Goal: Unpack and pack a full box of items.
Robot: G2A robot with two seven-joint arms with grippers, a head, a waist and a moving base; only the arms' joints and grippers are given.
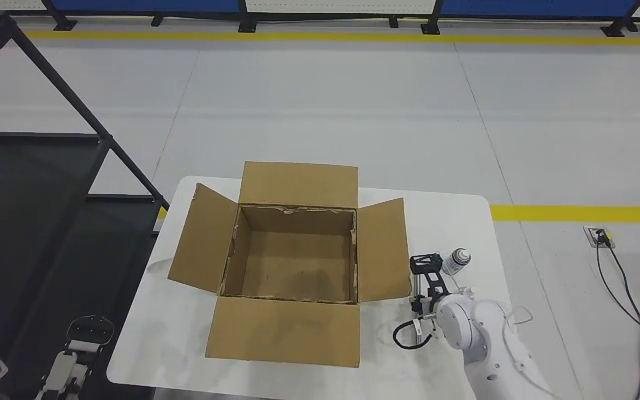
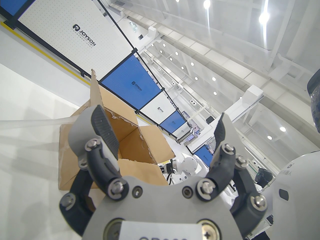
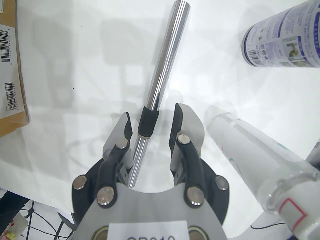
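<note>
Straddling the metal rod (image 3: 168, 56), the right tool (image 3: 152, 112) is part open.

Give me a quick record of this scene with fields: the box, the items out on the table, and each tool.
Box: cardboard box, flaps open, nothing seen inside, on the white table.
Items out: metal rod, spray can, plastic bottle, all on the table beside the box.
Right arm: right tool part open, straddling the rod's black band.
Left arm: left tool open, empty, pointing upward.
</note>
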